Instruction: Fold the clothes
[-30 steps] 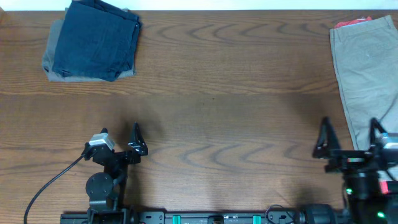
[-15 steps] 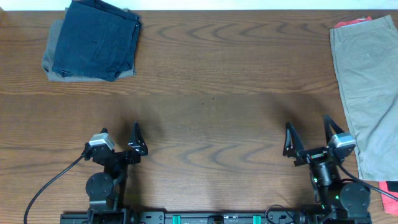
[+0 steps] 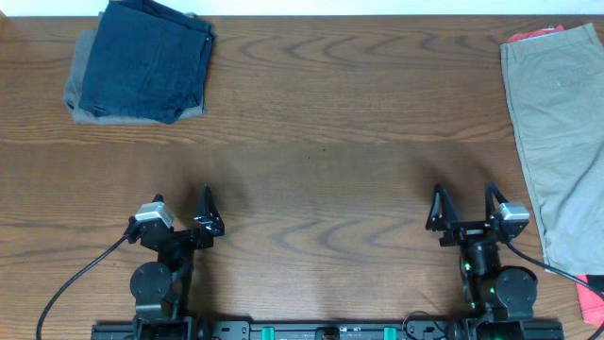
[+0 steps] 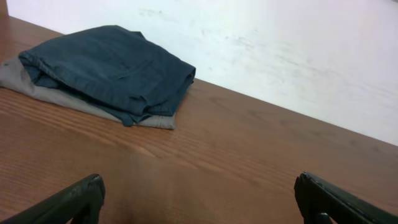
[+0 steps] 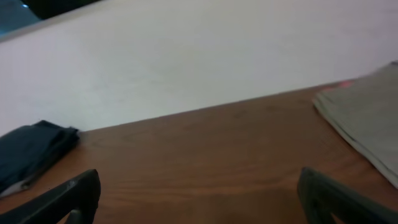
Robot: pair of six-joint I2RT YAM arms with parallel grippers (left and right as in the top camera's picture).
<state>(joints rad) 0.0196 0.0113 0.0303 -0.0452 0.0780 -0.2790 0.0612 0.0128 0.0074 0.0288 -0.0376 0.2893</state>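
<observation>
Folded navy blue shorts lie on folded grey shorts at the table's far left; the pile also shows in the left wrist view and at the left edge of the right wrist view. Khaki-beige shorts lie spread flat along the right edge, over a coral-red garment that peeks out at the far end; the khaki shorts also show in the right wrist view. My left gripper is open and empty near the front left. My right gripper is open and empty near the front right.
A coral-red piece shows at the front right corner. A black cable runs from the left arm to the front edge. A white wall stands behind the table.
My right arm has swung left, away from the khaki shorts, and come to rest at the front of the table with its jaws open. The left arm has not moved.
</observation>
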